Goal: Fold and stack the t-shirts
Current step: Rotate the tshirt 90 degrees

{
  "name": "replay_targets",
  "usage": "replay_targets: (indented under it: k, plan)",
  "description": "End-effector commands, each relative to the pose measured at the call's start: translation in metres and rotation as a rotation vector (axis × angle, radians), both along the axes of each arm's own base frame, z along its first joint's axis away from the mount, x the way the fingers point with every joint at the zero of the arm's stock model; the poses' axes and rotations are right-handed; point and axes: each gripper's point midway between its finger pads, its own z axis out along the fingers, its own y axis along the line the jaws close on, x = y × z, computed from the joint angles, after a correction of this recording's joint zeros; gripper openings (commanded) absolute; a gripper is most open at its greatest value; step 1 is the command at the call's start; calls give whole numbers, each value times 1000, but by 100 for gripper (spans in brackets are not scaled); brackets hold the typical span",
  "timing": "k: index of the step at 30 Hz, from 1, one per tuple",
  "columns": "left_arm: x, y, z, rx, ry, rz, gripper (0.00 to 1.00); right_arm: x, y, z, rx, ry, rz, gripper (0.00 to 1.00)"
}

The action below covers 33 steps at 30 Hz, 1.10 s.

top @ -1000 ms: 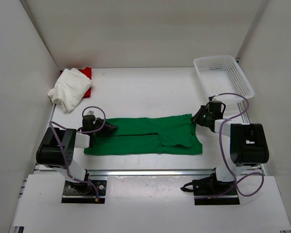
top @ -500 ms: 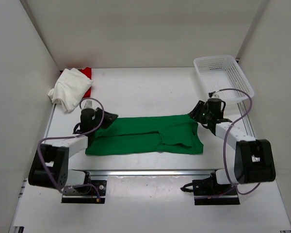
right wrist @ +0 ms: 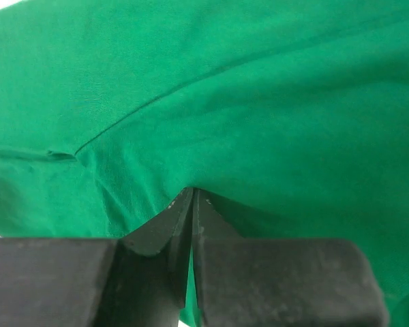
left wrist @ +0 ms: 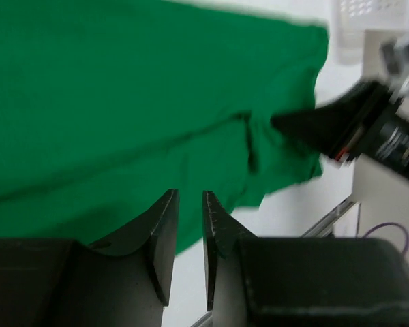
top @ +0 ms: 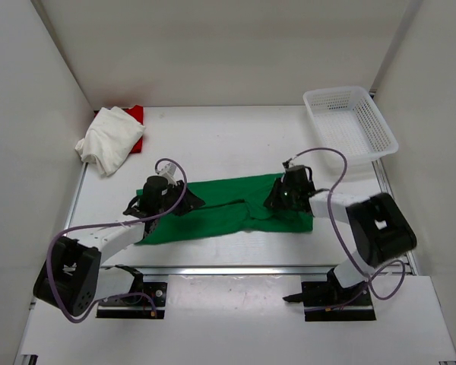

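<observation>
Across the lower middle of the top view lies the green t-shirt [top: 220, 211], a long, narrow band on the table, creased along its length and rumpled at its right end. The right gripper [top: 273, 201] has its fingers pressed together on a pucker of that green cloth. The left gripper [top: 188, 204] hovers over the band's left part, its fingers a narrow slit apart with nothing between them. At upper left, the white t-shirt [top: 106, 141] lies crumpled on the red t-shirt [top: 137, 114].
</observation>
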Motion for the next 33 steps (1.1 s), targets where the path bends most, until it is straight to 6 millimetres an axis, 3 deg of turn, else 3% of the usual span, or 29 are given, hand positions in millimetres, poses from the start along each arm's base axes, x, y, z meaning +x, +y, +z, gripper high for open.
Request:
replay_targets:
  k: [1, 2, 3, 4, 5, 6, 7, 8, 9, 10, 11, 12, 13, 15, 18, 19, 20, 21, 22, 23, 24, 25, 26, 28, 29, 30, 31, 33]
  plan:
    - [-15, 3, 4, 15, -19, -59, 32, 42, 2, -21, -14, 50, 6, 3]
    - [-14, 4, 9, 27, -31, -52, 34, 76, 5, -17, -4, 32, 1, 1]
    - [-15, 9, 6, 53, -23, -47, 34, 92, 3, -17, -12, 34, 9, 0]
    - [-14, 13, 10, 69, -33, -41, 35, 127, 11, -16, -16, 36, 10, 0]
    - [-13, 15, 16, 66, -40, -34, 36, 181, 18, 1, 6, -29, 19, 0]
    - [-16, 18, 11, 83, -21, -37, 35, 222, 31, 45, 38, -116, 58, 0]
    - [-17, 22, 13, 97, -13, -32, 37, 222, 38, 18, 27, -19, 88, 0]
    - [-18, 24, 14, 111, -15, -33, 36, 265, 50, 51, 28, -123, 111, 0]
    - [-22, 26, 12, 134, -7, -39, 37, 286, 59, 100, 1, -209, 133, 0]
    - [-22, 30, 10, 149, -2, -35, 37, 281, 61, 81, -49, -140, 143, 1]
    - [-25, 31, 7, 157, 2, -43, 38, 303, 68, 125, -53, -263, 159, 5]
    - [-28, 33, 3, 165, 17, -39, 38, 302, 73, 174, -41, -334, 166, 12]
    - [-31, 31, 0, 162, 23, -58, 39, 296, 73, 178, -32, -320, 190, 15]
    - [-38, 31, -11, 178, 62, -80, 39, 262, 70, 204, -45, -291, 223, 22]
    - [-44, 31, -19, 185, 80, -100, 42, 211, 83, 203, -239, -279, 288, 24]
    - [-41, 31, -16, 185, 64, -99, 50, 189, 92, 168, -299, -218, 328, 22]
    - [-41, 33, -13, 179, 58, -92, 60, 178, 103, 202, -277, -324, 323, 21]
    - [-38, 39, -11, 191, 43, -68, 67, 144, 95, 187, -272, -288, 331, 19]
    - [-36, 42, -5, 193, 27, -53, 80, 123, 100, 152, -251, -271, 327, 18]
    - [-33, 48, -4, 209, 18, -38, 88, 109, 108, 193, -158, -391, 307, 18]
    - [-31, 48, 2, 205, 4, -40, 92, 87, 102, 192, -113, -424, 298, 18]
    - [-29, 50, 5, 204, -6, -31, 94, 60, 99, 158, -72, -343, 302, 18]
    - [-26, 51, 10, 201, -18, -24, 93, 50, 107, 184, 46, -400, 271, 19]
    - [-26, 46, 21, 130, -38, -30, 70, 14, 108, 139, 102, -344, 272, 23]
    - [-22, 48, 27, 110, -49, -17, 51, 0, 115, 120, 146, -288, 274, 24]
    - [-19, 51, 29, 112, -48, 3, 41, -4, 124, 114, 197, -266, 275, 25]
    - [-14, 53, 39, 121, -75, 16, 39, -7, 127, 92, 198, -214, 277, 28]
    - [-9, 57, 44, 138, -85, 36, 37, -5, 142, 75, 229, -174, 274, 32]
